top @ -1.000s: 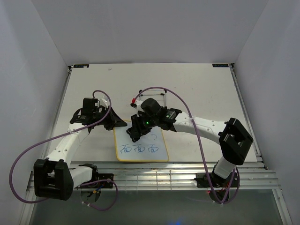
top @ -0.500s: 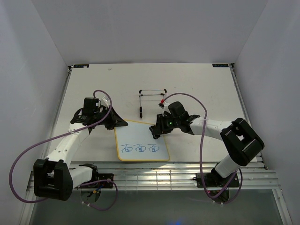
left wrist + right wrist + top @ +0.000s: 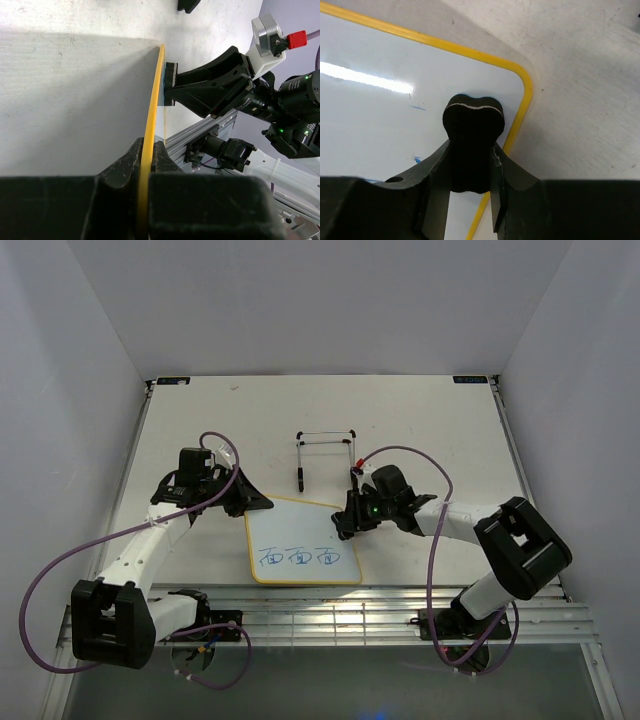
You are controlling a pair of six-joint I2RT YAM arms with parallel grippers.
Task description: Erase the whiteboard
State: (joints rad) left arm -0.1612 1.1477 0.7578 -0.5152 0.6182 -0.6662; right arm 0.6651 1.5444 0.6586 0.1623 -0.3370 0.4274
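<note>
I read the left gripper (image 3: 148, 150) clamped tight on the yellow-framed white rectangular whiteboard (image 3: 300, 532) edge, with blue marks (image 3: 298, 559) along the near side. The right gripper (image 3: 470, 167) pinches a small black bone-shaped eraser (image 3: 472, 122) — set against the board's far right corner.

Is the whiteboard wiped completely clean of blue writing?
No, a row of blue marks shows along the near edge of the whiteboard.

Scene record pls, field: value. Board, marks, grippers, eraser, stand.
board: white, yellow frame, between the arms
marks: three blue characters along near edge, not yet erased
left gripper: shut on board's edge, far left corner
right gripper: shut on eraser
eraser: black, on board face by far right corner
stand: behind board, apart from it
</note>
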